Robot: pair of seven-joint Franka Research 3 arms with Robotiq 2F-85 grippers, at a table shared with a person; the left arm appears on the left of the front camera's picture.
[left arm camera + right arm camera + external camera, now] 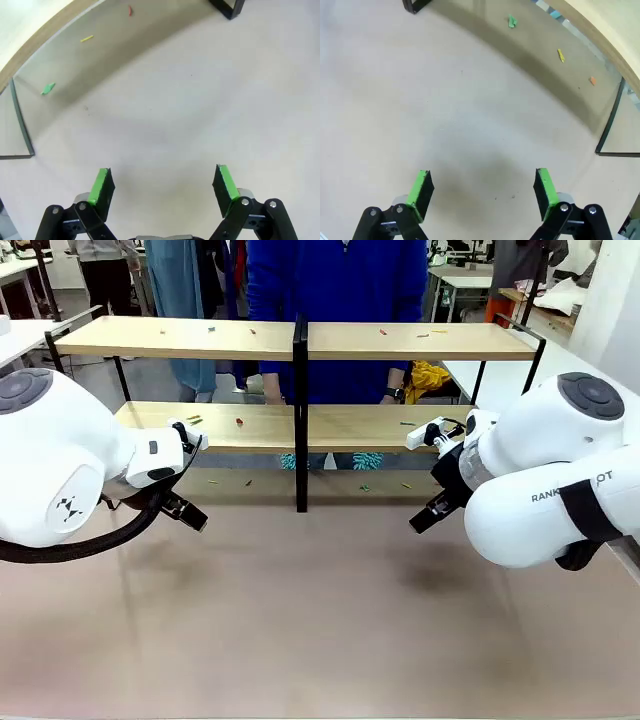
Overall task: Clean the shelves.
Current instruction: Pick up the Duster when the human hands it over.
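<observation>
Brownish tabletop [320, 620]; shelves [200, 338] with scattered scraps [383, 332]

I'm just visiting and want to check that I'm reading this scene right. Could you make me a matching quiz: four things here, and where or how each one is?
Things:
1. the shelves
2. left gripper
3. coloured scraps
4. person in blue

Places or states:
a. open, above the bare tabletop
b. standing behind the rack, at the far side
c. strewn on the boards and underneath them
d. light wood boards on a black frame

Pairs: 1-d, 2-a, 3-c, 4-b
</observation>
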